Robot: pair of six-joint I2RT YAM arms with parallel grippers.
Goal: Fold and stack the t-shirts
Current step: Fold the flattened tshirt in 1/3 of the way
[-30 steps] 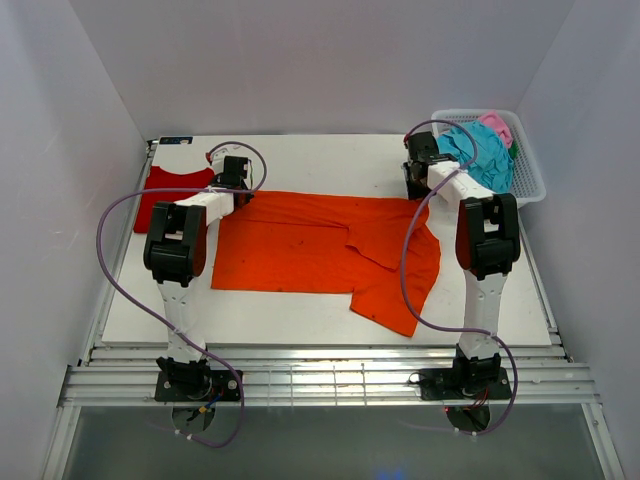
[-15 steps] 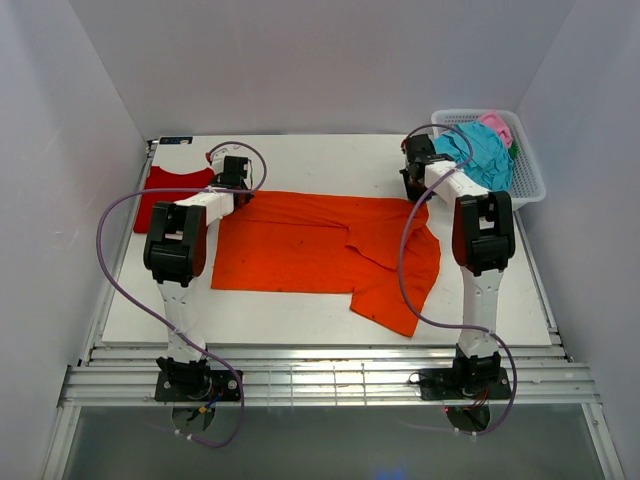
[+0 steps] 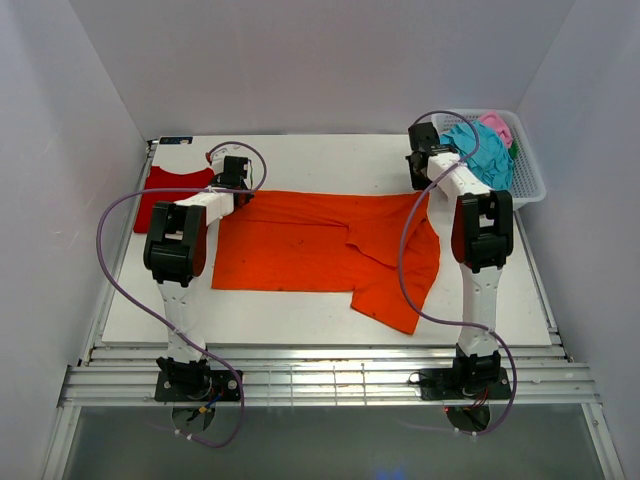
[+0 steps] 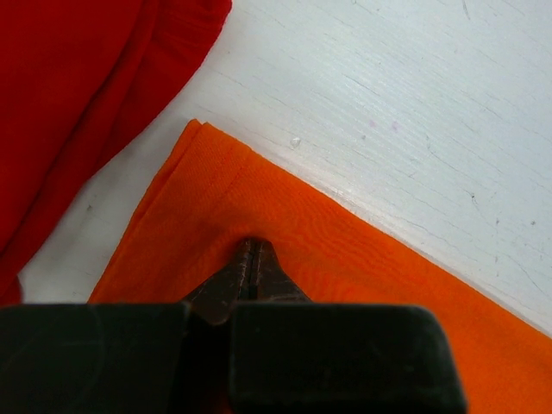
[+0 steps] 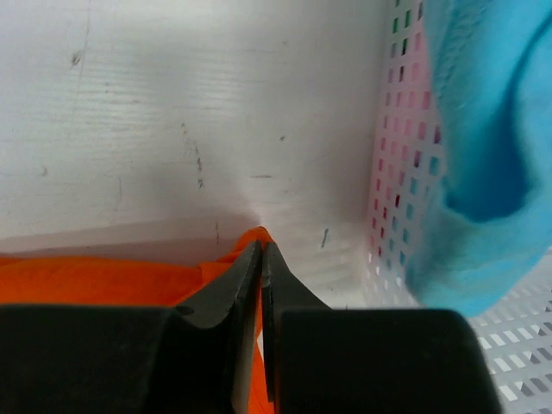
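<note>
The orange shirt [image 3: 320, 250] lies flat in the middle of the table [image 3: 320, 155], its long axis running left to right between the two arms. Its far edge is stretched in a straight line. At the right end the cloth is doubled over, and a loose flap slants down toward the near right corner. I cannot make out where the collar is.

The left gripper [image 4: 252, 250] has its jaws together, pinching the shirt's far left corner, and the cloth puckers at the tips. The right gripper [image 5: 260, 246] is likewise pressed closed on the far right corner, with a peak of orange cloth caught at its tips, just beside the basket [image 3: 530, 185].

The red shirt [image 3: 165, 190] lies at the far left of the table, to the left of the left gripper. A strip of bare table separates it from the orange one.

The basket, a white lattice, sits at the far right corner. A teal shirt [image 3: 485, 150] is heaped inside and spills over the rim on the arm's side. A pink shirt [image 3: 497, 124] is tucked behind it toward the back.

A small dark tag [image 3: 175, 140] sits on the table's far left edge; its writing is too small to read.
</note>
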